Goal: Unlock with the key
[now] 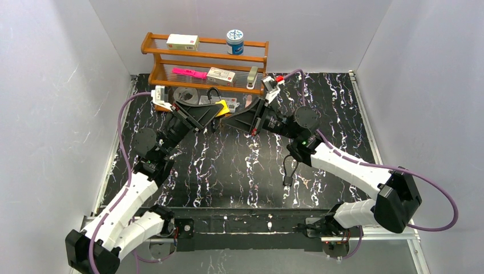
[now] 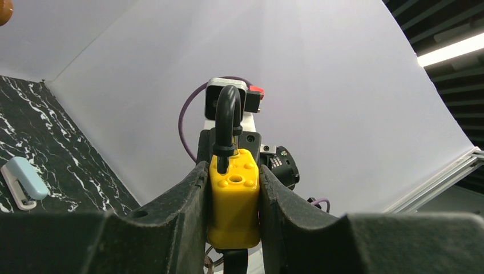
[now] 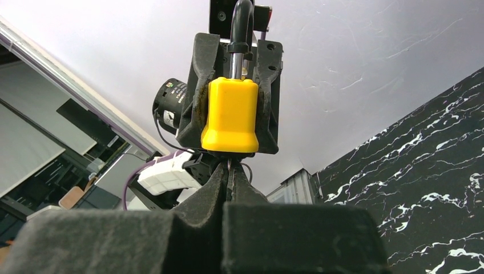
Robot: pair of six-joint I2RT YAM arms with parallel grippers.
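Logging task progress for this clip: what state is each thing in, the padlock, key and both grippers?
padlock, gripped, held off the table
shackle, one end out of its hole; looks unlocked
key, pinched under the padlock, mostly hidden
left gripper, shut on padlock
right gripper, shut on key

The left claw (image 2: 233, 174) clamps a yellow padlock (image 2: 233, 208) between its 2 fingers, black shackle (image 2: 227, 114) pointing up. A pale blue object (image 2: 23, 178) lies on the marbled counter (image 2: 68, 165) at left.
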